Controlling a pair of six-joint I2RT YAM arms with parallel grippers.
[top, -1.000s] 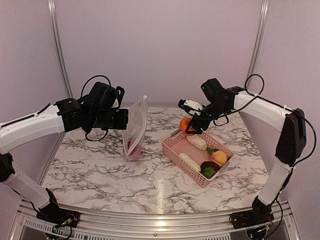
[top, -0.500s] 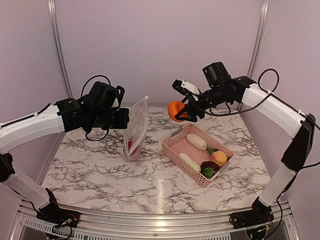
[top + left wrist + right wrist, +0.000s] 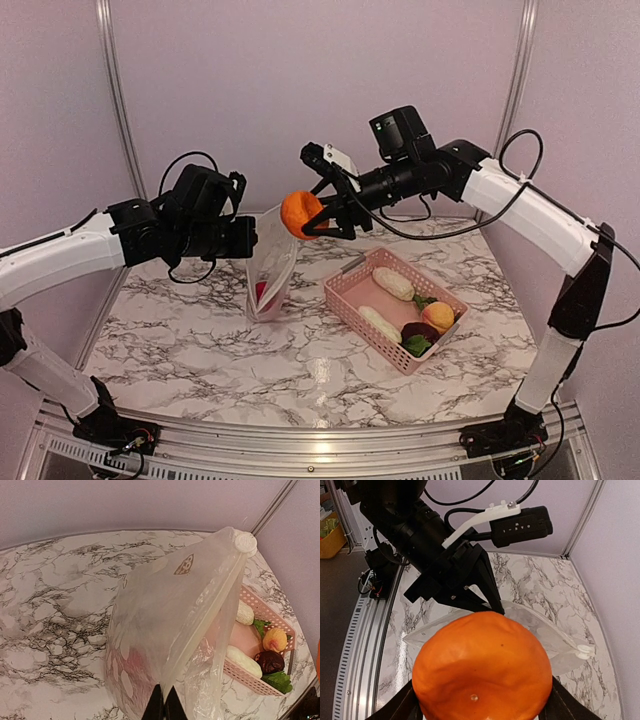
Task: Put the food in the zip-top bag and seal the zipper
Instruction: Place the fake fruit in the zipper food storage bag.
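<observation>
My right gripper [image 3: 312,215] is shut on an orange toy fruit [image 3: 299,212] and holds it in the air just above and right of the zip-top bag's mouth; the fruit fills the right wrist view [image 3: 482,672]. The clear dotted zip-top bag [image 3: 271,262] stands upright on the table with a red piece [image 3: 261,290] at its bottom. My left gripper [image 3: 164,707] is shut on one side of the bag's mouth, at the whitish zipper strip [image 3: 210,605]. The remaining food lies in the pink basket [image 3: 345,297]: white oblong pieces [image 3: 394,283], a peach piece [image 3: 437,316], a dark purple piece [image 3: 418,331], green leaf [image 3: 417,345].
The pink basket stands right of the bag on the marble table [image 3: 200,350]. Pale lilac walls and metal frame posts [image 3: 112,90] close the back and sides. The bag's white slider tab [image 3: 245,542] sits at the far end of the zipper.
My right gripper has lifted the orange fruit from over the basket and carried it up and left to just above the bag's mouth. The left arm and bag have barely moved.
</observation>
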